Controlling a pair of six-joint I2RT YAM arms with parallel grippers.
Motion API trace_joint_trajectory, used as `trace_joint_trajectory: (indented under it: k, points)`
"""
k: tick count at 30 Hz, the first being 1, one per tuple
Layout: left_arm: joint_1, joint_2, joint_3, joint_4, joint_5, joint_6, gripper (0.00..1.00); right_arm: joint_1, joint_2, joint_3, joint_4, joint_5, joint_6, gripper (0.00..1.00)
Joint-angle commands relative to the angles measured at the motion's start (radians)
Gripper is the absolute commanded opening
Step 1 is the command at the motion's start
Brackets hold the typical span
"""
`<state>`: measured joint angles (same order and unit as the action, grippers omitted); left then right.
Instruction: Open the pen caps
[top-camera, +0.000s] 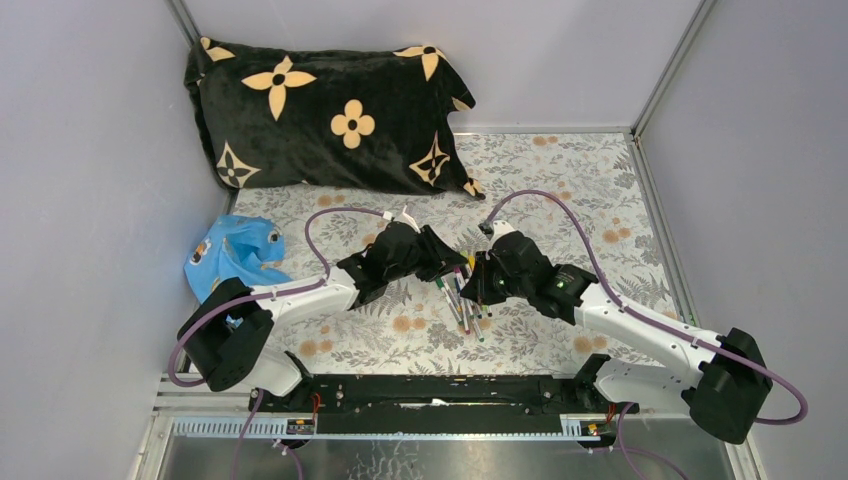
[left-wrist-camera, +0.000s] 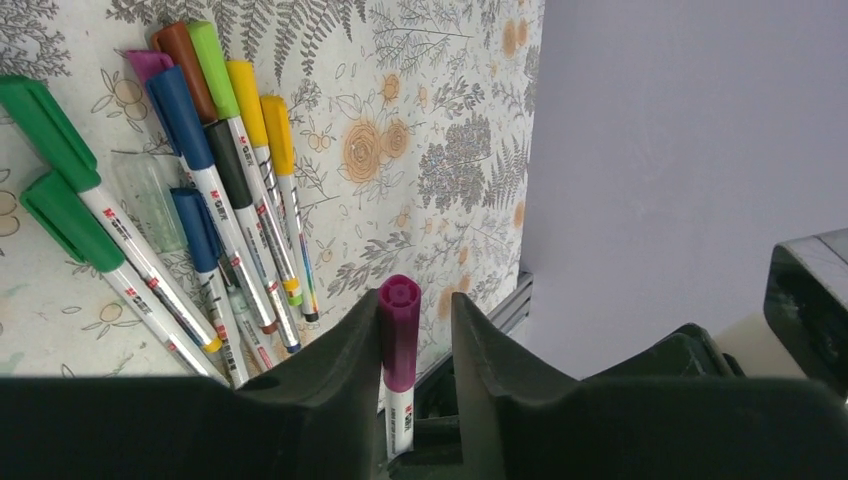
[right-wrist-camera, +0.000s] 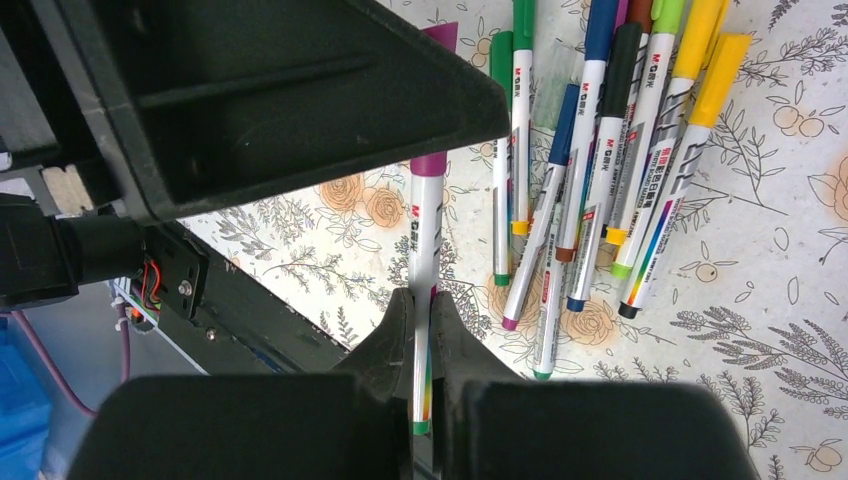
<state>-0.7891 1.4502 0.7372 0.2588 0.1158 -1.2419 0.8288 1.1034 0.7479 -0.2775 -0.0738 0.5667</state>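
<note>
A pen (right-wrist-camera: 425, 230) with a white barrel and a purple cap (left-wrist-camera: 399, 330) is held above the floral table. My right gripper (right-wrist-camera: 421, 297) is shut on its barrel near the green tail end. My left gripper (left-wrist-camera: 415, 300) straddles the purple cap: one finger touches it and a gap remains at the other, so the jaws stand open. The two grippers meet tip to tip at mid-table, left gripper (top-camera: 450, 265) facing right gripper (top-camera: 478, 275). Several other capped pens (left-wrist-camera: 200, 200) lie in a loose pile (top-camera: 462, 305) on the table beneath, with green, blue, black, yellow, brown and purple caps.
A black pillow with tan flowers (top-camera: 330, 110) lies at the back left. A blue cloth (top-camera: 232, 250) sits at the left wall. Grey walls close in the table on three sides. A black rail (top-camera: 440, 390) runs along the near edge.
</note>
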Motion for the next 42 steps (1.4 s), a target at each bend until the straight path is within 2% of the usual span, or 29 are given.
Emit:
trace_joint_trajectory:
  k: [1, 5, 6, 10, 16, 22, 25, 28, 31, 37, 42]
  points:
    - [0.005, 0.005, 0.01, 0.017, -0.005, 0.013, 0.27, 0.016, -0.013, 0.018, 0.032, -0.015, 0.012, 0.0]
    - [0.005, 0.005, 0.004, 0.027, 0.004, 0.013, 0.02, 0.02, -0.014, 0.023, 0.025, -0.007, 0.013, 0.0]
    - [0.005, 0.005, 0.003, 0.027, 0.004, 0.012, 0.0, 0.019, -0.015, 0.022, 0.024, -0.004, 0.013, 0.0]
    - [0.006, -0.004, -0.012, 0.027, 0.0, 0.005, 0.0, 0.021, -0.013, 0.019, 0.028, 0.003, 0.012, 0.0]
    - [0.004, -0.026, -0.037, 0.037, -0.008, -0.024, 0.0, 0.021, 0.018, 0.031, 0.057, 0.011, 0.012, 0.27]
    - [0.004, -0.034, -0.039, 0.038, -0.002, -0.029, 0.0, 0.021, 0.069, 0.05, 0.083, 0.014, 0.01, 0.3]
    - [0.003, -0.04, -0.046, 0.045, -0.005, -0.035, 0.0, 0.021, 0.088, 0.058, 0.088, 0.021, 0.008, 0.29]
    - [0.002, -0.044, -0.056, 0.057, -0.009, -0.042, 0.0, 0.02, 0.108, 0.064, 0.098, 0.026, 0.008, 0.22]
    - [0.001, -0.048, -0.06, 0.048, -0.038, -0.039, 0.0, 0.021, 0.132, 0.072, 0.096, 0.033, 0.009, 0.0]
    - [0.062, -0.068, -0.061, 0.0, -0.178, -0.046, 0.0, 0.024, 0.148, 0.041, 0.06, 0.054, 0.026, 0.0]
    - [0.192, 0.029, 0.042, -0.055, -0.159, -0.006, 0.0, 0.042, 0.131, -0.02, 0.045, 0.043, 0.045, 0.0]
